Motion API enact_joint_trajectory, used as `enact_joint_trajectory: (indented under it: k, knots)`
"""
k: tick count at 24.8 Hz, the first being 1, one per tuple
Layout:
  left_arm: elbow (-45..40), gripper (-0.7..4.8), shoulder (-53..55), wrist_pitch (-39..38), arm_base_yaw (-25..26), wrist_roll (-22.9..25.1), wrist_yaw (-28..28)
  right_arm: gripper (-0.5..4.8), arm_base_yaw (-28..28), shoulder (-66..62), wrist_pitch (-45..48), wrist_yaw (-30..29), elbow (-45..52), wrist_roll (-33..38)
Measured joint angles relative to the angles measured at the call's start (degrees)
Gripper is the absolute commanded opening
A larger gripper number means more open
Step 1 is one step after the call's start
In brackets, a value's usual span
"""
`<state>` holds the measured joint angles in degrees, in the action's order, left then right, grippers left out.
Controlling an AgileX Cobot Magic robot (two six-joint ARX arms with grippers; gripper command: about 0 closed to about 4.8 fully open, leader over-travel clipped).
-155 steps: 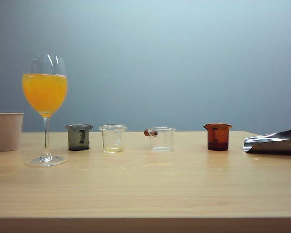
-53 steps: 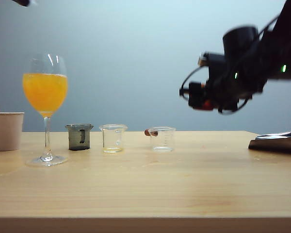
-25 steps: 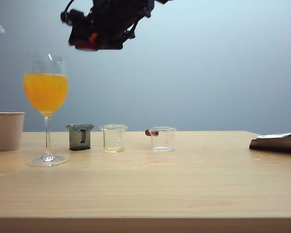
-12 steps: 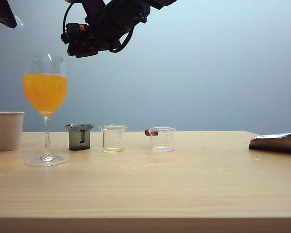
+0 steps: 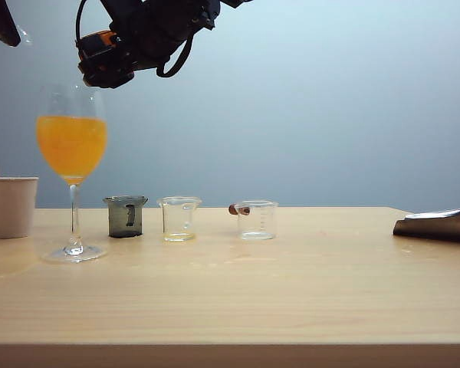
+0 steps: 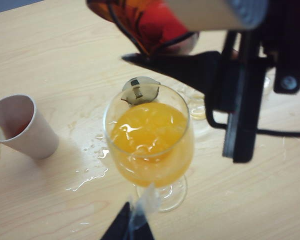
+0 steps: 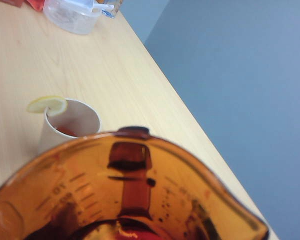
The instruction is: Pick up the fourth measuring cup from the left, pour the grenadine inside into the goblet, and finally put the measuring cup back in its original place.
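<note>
1. Holding the fourth measuring cup [image 6: 145, 25] in my right gripper [image 5: 100, 65], up high at the left of the scene, just above and a bit right of the goblet [image 5: 71, 146] rim. Jaws are clamped on the cup; left wrist cam shows it pinned in the black claw, amber-red.
2. Left gripper [image 6: 132, 225] hangs over the goblet too, near side; only a dark tip plus a clear bit shows, but it's closed, on nothing.
3. Handling, my guess: cup is small, light, stiff amber plastic, prob. slick if syrup runs down the wall. Best hold is across the body below the flared rim, keeping spout free; squeeze moderate.
4. Grenadine [image 7: 135, 232] sits dark red at the cup's bottom, thick-looking, so should pour slow and cling.
5. Orientation: cup's axis is tipped off vertical, mouth leaning toward the goblet. Right wrist cam looks into the bowl, graduation marks on inner wall. Can't tell exactly where the spout aims.
6. Goblet is tall, thin-stemmed, full of orange juice, so fragile and tippy; its axis is upright. Wet patches on the table [image 6: 50, 60] beside its foot.
</note>
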<state>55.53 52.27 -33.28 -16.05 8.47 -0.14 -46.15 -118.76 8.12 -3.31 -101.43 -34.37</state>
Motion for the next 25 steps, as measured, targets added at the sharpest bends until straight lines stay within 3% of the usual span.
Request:
enact_joint_trajectory:
  k: [11, 25]
  knots:
    - [-0.02, -0.05, 0.0, -2.97, 0.0, 0.55, -3.08, 1.07, 0.11, 0.0, -0.02, 0.66, 0.02, -10.14]
    - [0.0, -0.05, 0.0, -2.99, 0.0, 0.55, -3.54, 1.07, 0.11, 0.0, 1.51, 0.7, 0.02, -17.59]
